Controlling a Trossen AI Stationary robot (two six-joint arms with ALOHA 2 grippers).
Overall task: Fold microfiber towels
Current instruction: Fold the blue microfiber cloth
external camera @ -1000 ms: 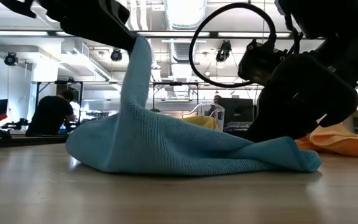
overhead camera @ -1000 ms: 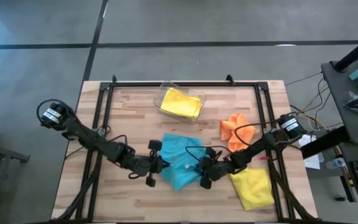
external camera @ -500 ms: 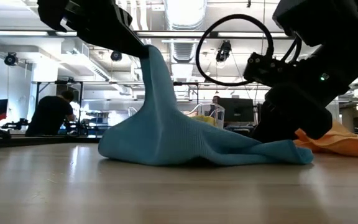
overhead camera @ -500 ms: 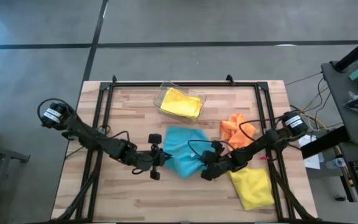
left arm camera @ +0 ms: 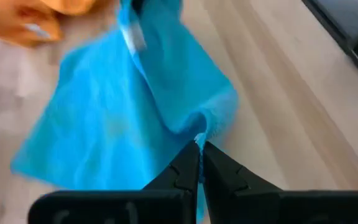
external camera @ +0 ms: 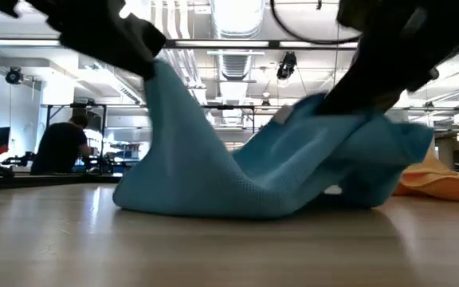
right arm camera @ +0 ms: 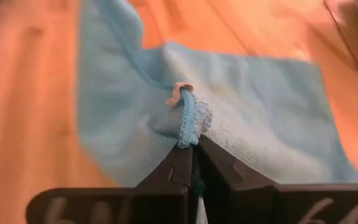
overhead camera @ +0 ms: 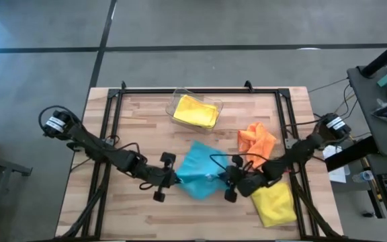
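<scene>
A: Starting at the near edge, what is lying there?

B: A yellow towel (overhead camera: 273,204) is lying flat at the near right of the table (overhead camera: 140,114), just beside the right arm.

A: And at the middle?

B: The light blue towel (overhead camera: 199,177) is sitting between the two grippers. The left gripper (overhead camera: 171,179) is pinching its left corner, fingers pressed together on the hem, as the left wrist view is showing (left arm camera: 199,149). The right gripper (overhead camera: 228,181) is pinching the right edge the same way (right arm camera: 194,146), right beside a small pale tag (right arm camera: 178,91) sewn into the hem.

A: Is the tag showing any writing?

B: None that I can read; it is too small and blurred.

A: Is the cloth flat?

B: No. From the low view, both pinched ends are hanging raised while the middle is sagging onto the wood (external camera: 245,171).

A: Farther back?

B: An orange towel (overhead camera: 256,140) is lying crumpled at the right, and a second yellow towel (overhead camera: 195,111) is resting inside a clear bin (overhead camera: 175,105) at the far middle. Beyond the table, a person (external camera: 64,143) is sitting turned away.
</scene>
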